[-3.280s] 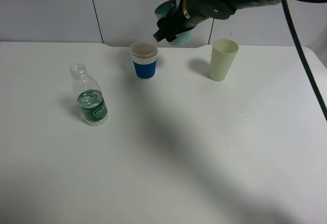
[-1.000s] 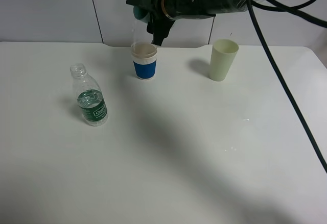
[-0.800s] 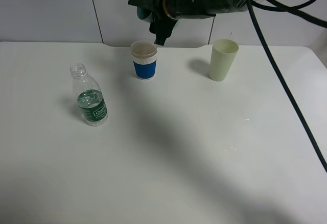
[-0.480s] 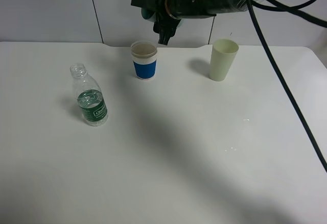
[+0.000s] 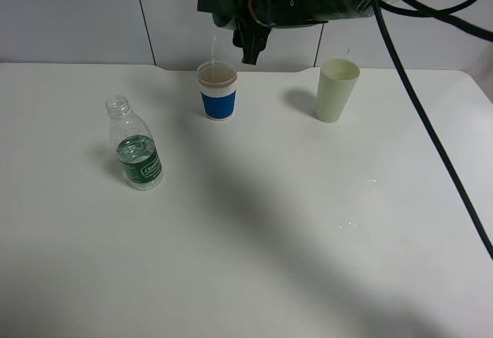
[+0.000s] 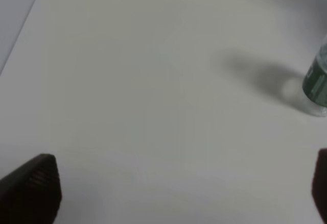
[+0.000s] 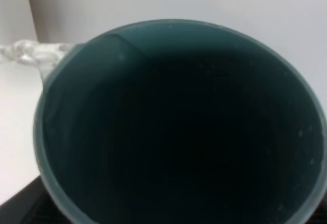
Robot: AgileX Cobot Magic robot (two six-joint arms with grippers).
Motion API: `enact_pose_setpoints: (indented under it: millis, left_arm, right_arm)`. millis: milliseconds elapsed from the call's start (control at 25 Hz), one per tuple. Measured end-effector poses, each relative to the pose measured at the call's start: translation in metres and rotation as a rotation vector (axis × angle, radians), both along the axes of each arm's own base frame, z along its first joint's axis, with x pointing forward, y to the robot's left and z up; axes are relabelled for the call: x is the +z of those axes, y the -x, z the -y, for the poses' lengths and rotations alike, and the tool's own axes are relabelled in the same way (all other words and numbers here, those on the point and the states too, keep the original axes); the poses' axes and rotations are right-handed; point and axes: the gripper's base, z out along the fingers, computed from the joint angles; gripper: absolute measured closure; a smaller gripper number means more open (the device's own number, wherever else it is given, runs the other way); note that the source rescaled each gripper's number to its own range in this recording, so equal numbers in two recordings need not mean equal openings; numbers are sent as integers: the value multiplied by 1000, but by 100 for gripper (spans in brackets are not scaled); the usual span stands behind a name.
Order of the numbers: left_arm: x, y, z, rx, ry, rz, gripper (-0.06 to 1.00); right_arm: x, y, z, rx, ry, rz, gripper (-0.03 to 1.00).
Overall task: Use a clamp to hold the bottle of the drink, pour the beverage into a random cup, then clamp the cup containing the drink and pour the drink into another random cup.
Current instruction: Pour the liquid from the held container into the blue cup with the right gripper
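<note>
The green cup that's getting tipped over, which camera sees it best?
The right wrist view: the green cup fills the picture, looking straight into its dark inside, with water leaving its rim. The exterior high view shows only a teal sliver behind the arm, above the blue cup. The left wrist view misses it.

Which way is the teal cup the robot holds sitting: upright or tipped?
Tipped. The teal cup faces the wrist camera mouth-on, and a thin stream falls from it into the blue-banded cup.

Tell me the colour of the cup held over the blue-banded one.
Dark teal cup, clearest in the right wrist view.
</note>
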Motion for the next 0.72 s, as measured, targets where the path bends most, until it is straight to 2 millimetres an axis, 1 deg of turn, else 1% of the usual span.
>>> enact_pose_setpoints:
  millis: [720]
  left_arm:
    - [0, 0, 0, 0, 0, 0, -6]
  right_arm:
    - [3, -1, -1, 55, 98, 60, 96]
